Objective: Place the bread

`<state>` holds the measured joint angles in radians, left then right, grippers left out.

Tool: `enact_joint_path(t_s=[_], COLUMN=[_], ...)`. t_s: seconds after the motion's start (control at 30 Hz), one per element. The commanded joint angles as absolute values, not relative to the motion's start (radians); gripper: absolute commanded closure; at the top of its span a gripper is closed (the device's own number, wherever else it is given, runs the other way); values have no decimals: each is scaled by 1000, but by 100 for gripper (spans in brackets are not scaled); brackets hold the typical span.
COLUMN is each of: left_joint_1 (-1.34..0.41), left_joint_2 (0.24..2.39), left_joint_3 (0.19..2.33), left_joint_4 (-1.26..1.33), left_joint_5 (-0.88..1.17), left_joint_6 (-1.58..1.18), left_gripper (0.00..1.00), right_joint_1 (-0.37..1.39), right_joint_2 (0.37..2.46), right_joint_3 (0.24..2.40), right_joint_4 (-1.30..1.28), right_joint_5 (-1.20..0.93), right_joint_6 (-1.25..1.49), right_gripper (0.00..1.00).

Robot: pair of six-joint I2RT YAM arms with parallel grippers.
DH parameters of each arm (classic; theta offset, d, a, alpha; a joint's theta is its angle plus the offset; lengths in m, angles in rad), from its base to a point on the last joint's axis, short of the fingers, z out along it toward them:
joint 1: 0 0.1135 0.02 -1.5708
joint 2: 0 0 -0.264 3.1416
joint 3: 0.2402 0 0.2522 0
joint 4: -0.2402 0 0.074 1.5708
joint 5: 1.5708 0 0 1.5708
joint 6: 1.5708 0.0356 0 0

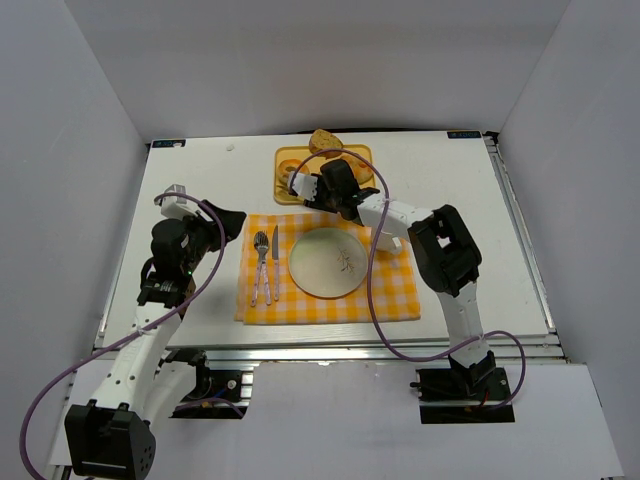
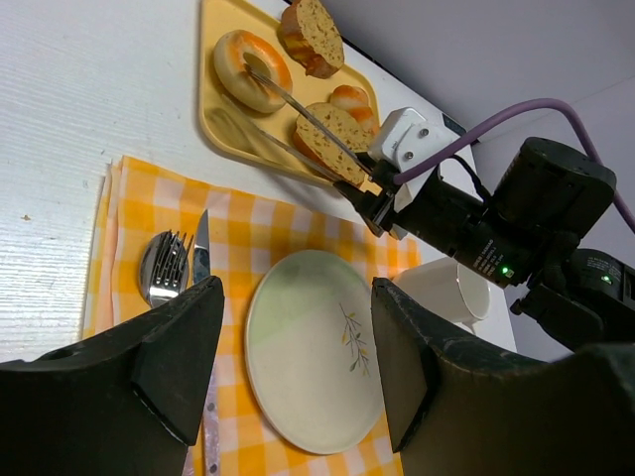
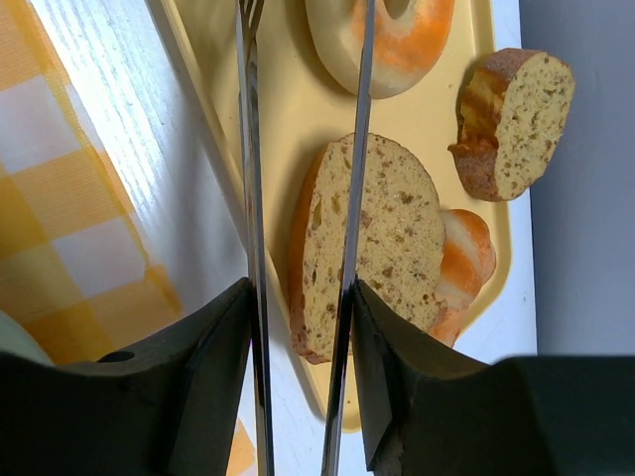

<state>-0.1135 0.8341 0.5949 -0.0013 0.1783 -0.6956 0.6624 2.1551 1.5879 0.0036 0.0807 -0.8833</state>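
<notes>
- the small round golden-brown ring-shaped bread (image 2: pixel 230 52) lay flat in the left part of the shallow yellow plastic tray (image 3: pixel 283 109), well apart from the plate.
- the tray sat on the white table (image 2: pixel 79 119), just beyond the far edge of the yellow-and-white checked cloth (image 2: pixel 268 223).
- the right gripper (image 1: pixel 298 183) reached over the tray from the plate side, and its two long thin metal rods (image 3: pixel 349 248) stood spread apart.
- one rod crossed over the ring near its centre hole and the other ran above bare tray beside the ring's outer edge. they pinched nothing, and whether either rod touched the bread could not be told.
- under the rods a brown-crusted speckled bread slice (image 3: pixel 372 248) leaned against an orange-and-white roll (image 3: pixel 466 263).
- a second crusted slice (image 3: pixel 516 119) stood at the tray's far edge.
- the left gripper (image 2: pixel 298 297) hovered above the left side of the cloth, its black fingers wide apart with nothing between them.
- a round pale plate with a small sprig pattern (image 2: pixel 298 397) lay on the middle of the cloth.
- a silver fork (image 2: pixel 169 263) and a knife (image 2: pixel 201 243) lay side by side on the cloth to the left of the plate.
</notes>
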Motion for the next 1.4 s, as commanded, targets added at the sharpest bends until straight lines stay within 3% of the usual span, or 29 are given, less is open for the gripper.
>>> enact_joint_path(t_s=[0.0,0.6,0.73,0.93,1.37], left_joint_1=[-115,-117,-117,-117,-117], left_joint_2=[807,808,805,802,796], left_joint_3=[595,586,587,589,592], left_joint_4=[-25,-11,-15,-15,-12], left_joint_5=[164,169,166,166,167], left_joint_6=[-681,-689,-689,-689,-690], left_gripper=[29,29,29,29,29], right_joint_1=[666,666,666,664,647], right_joint_2=[2141,2129,2149,2134,1890], right_joint_3=[1631,1604,1644,1648,1513], right_joint_4=[81,109,66,28,2], right_joint_5=[98,121,121,109,-9], right_joint_6=[-899,-899,-888,-870,-789], right_gripper=[52,52,66,78,90])
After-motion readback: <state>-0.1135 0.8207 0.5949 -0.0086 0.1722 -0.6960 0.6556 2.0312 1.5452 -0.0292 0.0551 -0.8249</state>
